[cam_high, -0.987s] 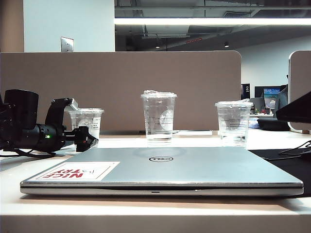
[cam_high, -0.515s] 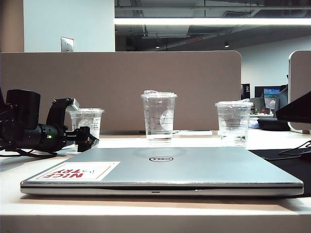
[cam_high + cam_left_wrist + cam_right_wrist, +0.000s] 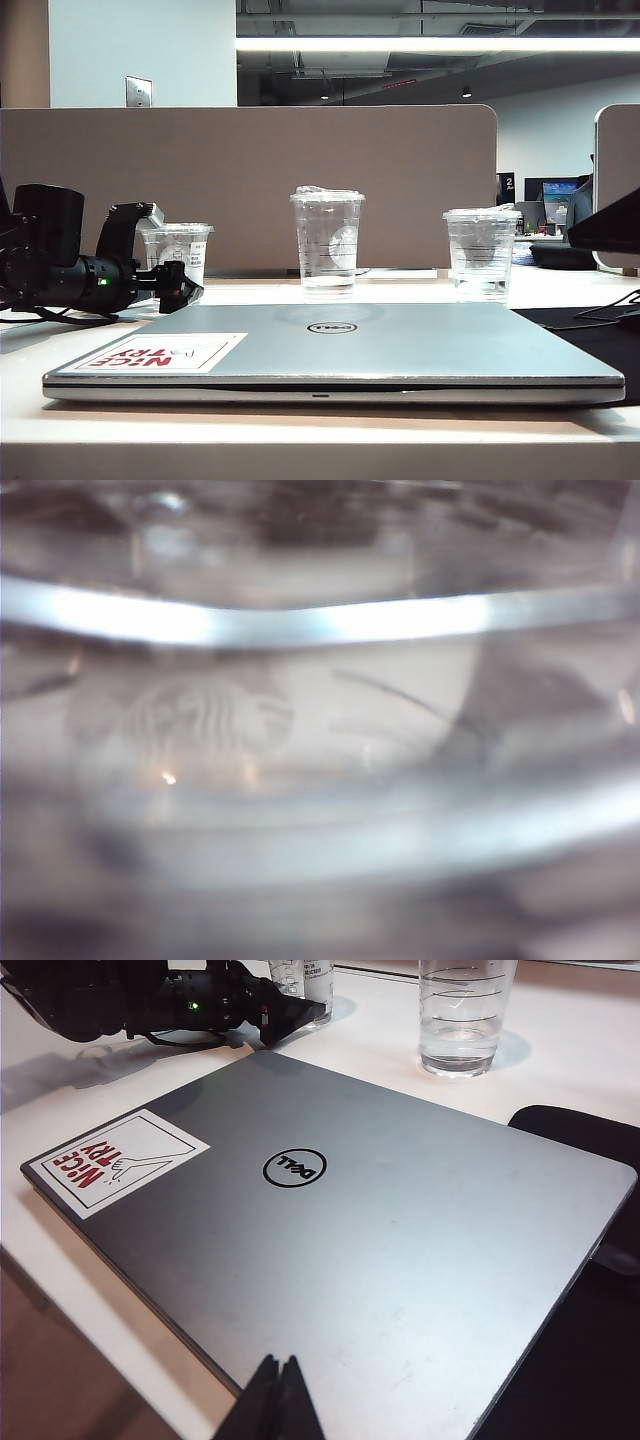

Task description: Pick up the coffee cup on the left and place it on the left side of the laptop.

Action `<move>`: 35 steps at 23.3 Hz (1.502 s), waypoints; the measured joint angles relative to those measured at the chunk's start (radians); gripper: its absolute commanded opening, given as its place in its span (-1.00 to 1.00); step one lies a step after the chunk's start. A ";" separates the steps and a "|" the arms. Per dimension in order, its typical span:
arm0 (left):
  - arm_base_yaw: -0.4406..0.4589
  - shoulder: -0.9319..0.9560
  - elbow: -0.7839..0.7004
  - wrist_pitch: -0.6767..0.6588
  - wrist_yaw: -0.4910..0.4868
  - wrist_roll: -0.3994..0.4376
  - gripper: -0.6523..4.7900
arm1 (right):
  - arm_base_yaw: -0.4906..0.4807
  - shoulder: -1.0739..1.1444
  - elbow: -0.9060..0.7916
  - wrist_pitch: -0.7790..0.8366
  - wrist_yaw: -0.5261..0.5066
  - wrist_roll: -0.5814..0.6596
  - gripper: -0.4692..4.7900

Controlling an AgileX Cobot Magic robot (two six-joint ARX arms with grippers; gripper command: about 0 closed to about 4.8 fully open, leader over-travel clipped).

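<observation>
The coffee cup [image 3: 181, 246], short and clear with a white label, stands on the table behind the laptop's [image 3: 400, 340] far left corner. My left gripper [image 3: 168, 255] lies level and open around it, one finger [image 3: 125, 225] behind the cup and the other [image 3: 180, 286] in front. I cannot tell whether they touch it. The left wrist view is filled by the blurred clear wall of the coffee cup [image 3: 320, 810], and the jaws do not show there. My right gripper [image 3: 278, 1362] hangs shut and empty above the closed silver laptop [image 3: 400, 1220].
A taller clear cup [image 3: 327, 245] stands behind the laptop's middle and another short clear cup [image 3: 481, 255] at the back right. A black mat [image 3: 570, 1130] lies right of the laptop. A grey partition runs along the back of the table.
My left gripper has closed slightly around the coffee cup. The cups, the laptop and the right gripper have not moved.
</observation>
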 measured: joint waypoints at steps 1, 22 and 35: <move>0.000 0.000 0.000 0.000 0.000 0.001 0.68 | 0.000 0.000 0.000 0.000 0.000 0.000 -0.84; 0.000 0.002 0.000 0.000 0.001 -0.002 0.26 | 0.000 0.000 0.000 0.000 0.000 0.000 -0.84; 0.008 -0.019 -0.031 0.052 0.032 -0.012 0.26 | 0.000 0.000 0.000 0.000 0.000 0.000 -0.84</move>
